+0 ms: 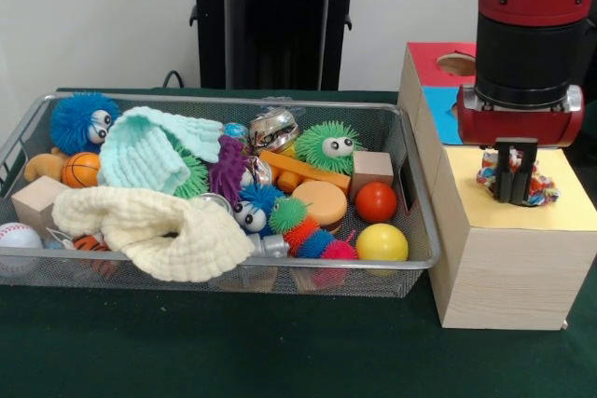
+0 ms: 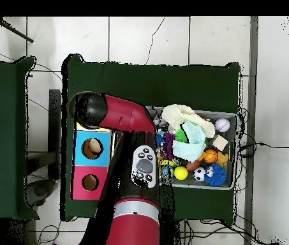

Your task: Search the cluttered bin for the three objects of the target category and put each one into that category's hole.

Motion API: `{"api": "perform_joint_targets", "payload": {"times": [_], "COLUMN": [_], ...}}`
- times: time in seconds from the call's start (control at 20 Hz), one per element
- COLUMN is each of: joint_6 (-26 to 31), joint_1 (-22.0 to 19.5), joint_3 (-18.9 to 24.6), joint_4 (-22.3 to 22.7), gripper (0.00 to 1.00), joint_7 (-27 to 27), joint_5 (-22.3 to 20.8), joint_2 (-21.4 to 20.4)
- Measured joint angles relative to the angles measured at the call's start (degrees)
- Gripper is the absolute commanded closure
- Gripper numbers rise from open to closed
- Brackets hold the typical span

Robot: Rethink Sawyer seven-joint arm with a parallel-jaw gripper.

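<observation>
A plain pale wall (image 1: pixel 103 16) fills the space behind the work area in the front view, evenly lit and without strong shadows. The table (image 1: pixel 215 351) is covered in dark green cloth. From overhead, the floor (image 2: pixel 172 38) is laid with large light grey tiles separated by darker grout lines, and thin black cables (image 2: pixel 261 145) trail across it near the table's edges. A second green-topped table (image 2: pixel 6 137) stands just beside the main one, with a narrow strip of floor between them.
</observation>
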Motion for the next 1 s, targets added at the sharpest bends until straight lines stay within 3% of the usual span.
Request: {"api": "perform_joint_targets", "payload": {"times": [0.55,1.0], "joint_6": [-3.1,-4.7], "joint_1": [2.2,4.2], "joint_3": [-1.7,-2.1], "joint_4": [1.2,4.7], "gripper": [1.0,1.0], "joint_7": [0.0,0.0], "joint_5": [0.0,0.0], "joint_2": [-0.4,-0.7]}}
